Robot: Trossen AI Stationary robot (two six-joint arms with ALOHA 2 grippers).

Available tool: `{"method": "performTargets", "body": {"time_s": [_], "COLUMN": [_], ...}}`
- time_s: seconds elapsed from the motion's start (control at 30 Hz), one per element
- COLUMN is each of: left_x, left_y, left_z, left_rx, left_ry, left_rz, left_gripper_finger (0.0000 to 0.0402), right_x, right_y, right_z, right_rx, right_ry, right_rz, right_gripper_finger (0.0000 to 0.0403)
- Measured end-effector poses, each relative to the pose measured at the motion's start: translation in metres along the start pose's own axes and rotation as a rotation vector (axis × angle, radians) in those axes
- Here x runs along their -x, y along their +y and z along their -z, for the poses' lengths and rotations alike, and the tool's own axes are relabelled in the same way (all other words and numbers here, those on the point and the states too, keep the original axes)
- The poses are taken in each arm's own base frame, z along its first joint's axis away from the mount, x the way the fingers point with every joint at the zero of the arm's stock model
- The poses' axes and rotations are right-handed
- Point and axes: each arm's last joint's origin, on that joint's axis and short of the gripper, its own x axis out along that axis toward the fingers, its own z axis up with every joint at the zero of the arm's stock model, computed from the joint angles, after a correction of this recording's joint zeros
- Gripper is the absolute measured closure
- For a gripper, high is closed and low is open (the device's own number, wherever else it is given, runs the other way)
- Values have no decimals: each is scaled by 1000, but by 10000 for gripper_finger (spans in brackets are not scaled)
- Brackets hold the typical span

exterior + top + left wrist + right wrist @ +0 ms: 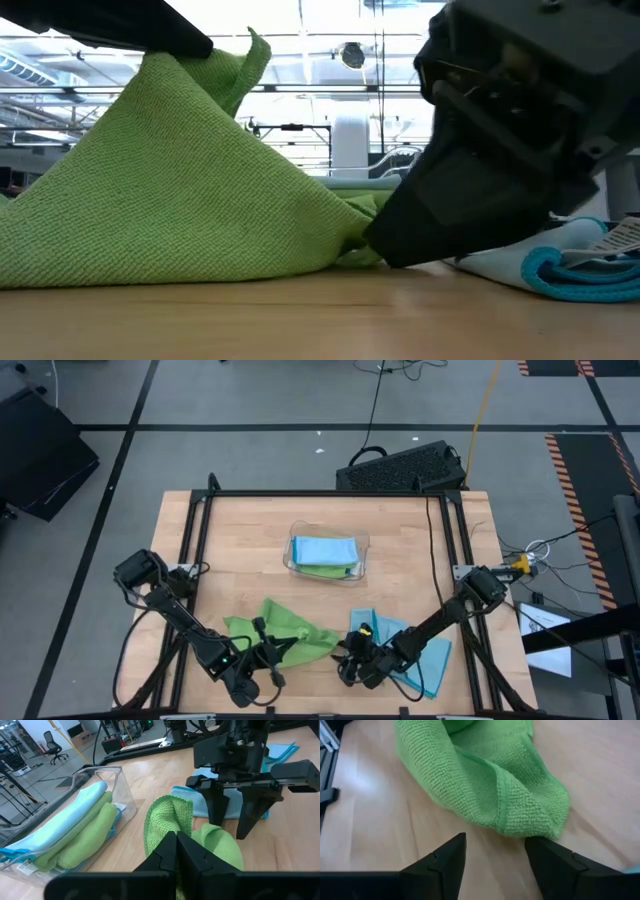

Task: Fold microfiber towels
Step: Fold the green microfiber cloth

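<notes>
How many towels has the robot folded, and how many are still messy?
Done: the clear tray holds folded towels, light blue on lime green; the exact count is hard to tell. In hand: the left gripper is shut on the green towel, lifting one part, while the right gripper, fingers open, sits at its other end. Left: that towel is still crumpled, and a blue towel lies under the right arm.

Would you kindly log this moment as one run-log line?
left pincer: shut on lime green microfiber towel, lifting a corner | right pincer: open at its other end | light blue microfiber towel: flat under right arm
</notes>
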Motion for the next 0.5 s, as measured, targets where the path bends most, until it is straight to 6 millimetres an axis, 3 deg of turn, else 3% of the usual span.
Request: {"method": "performTargets", "body": {"time_s": [0.33, 0.5], "left_x": [0, 0], "left_y": [0, 0], "left_z": [0, 1], "left_rx": [-7, -10], "left_ry": [2, 3], "left_rz": [-1, -1], "left_gripper_finger": [398, 394], "right_x": [-11, -15], "right_y": [-14, -20], "right_z": [-12, -17], "right_rx": [37, 55], "right_ry": [-81, -96], "right_rz": [120, 159], "right_gripper_finger": [200, 236]}}
